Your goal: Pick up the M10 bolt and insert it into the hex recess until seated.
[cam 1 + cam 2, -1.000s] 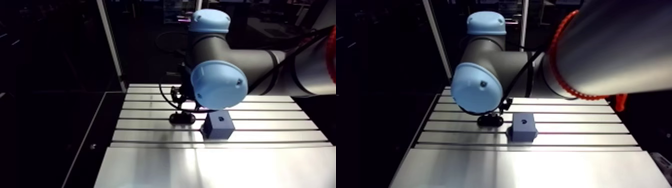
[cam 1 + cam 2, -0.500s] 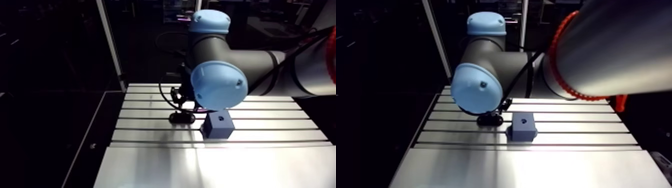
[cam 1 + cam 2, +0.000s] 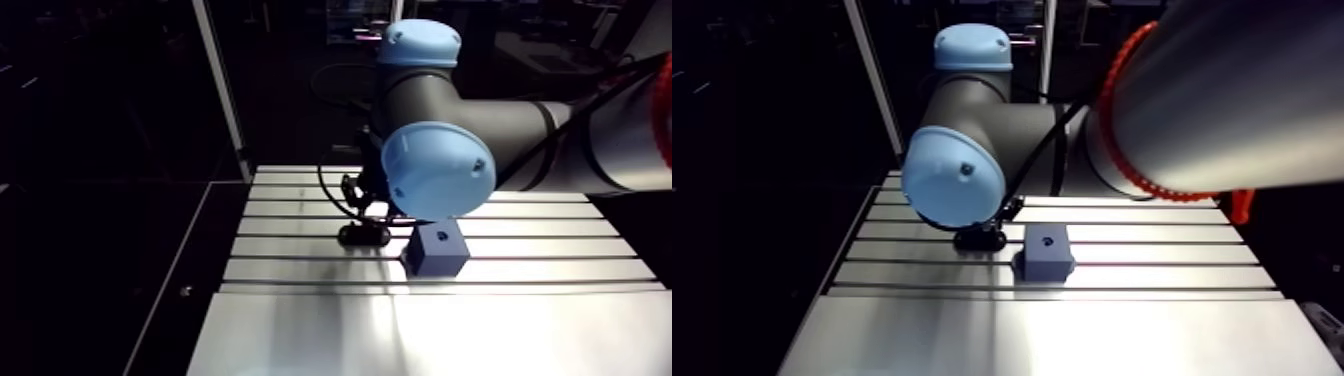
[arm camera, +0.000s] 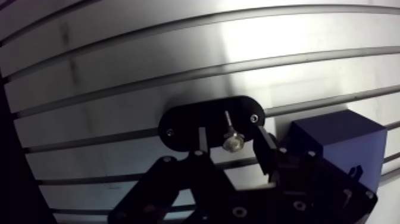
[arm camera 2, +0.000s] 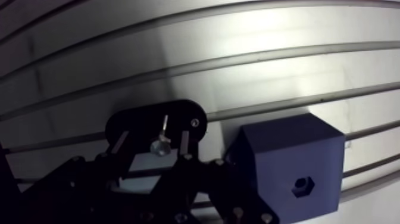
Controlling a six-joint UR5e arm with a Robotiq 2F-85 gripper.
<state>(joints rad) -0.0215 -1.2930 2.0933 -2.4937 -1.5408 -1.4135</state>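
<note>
The small silver M10 bolt [image 4: 231, 141] stands in a black oval holder [image 4: 178, 122] on the slotted table. In the wrist view my gripper [image 4: 230, 132] straddles the bolt, one finger on each side with a gap to the bolt on both sides, so it is open. The dark blue block [image 5: 286, 155] sits right beside the holder, and its hex recess [image 5: 302, 186] shows on one face. In the arm view the gripper [image 3: 362, 222] reaches down to the holder [image 3: 364, 236], partly behind the blue-capped elbow, with the block [image 3: 437, 250] close to its right.
The aluminium table [image 3: 520, 330] has long slots running across it. Its left edge drops to a dark surface [image 3: 180, 290]. An upright metal post [image 3: 222, 90] stands at the table's back left corner.
</note>
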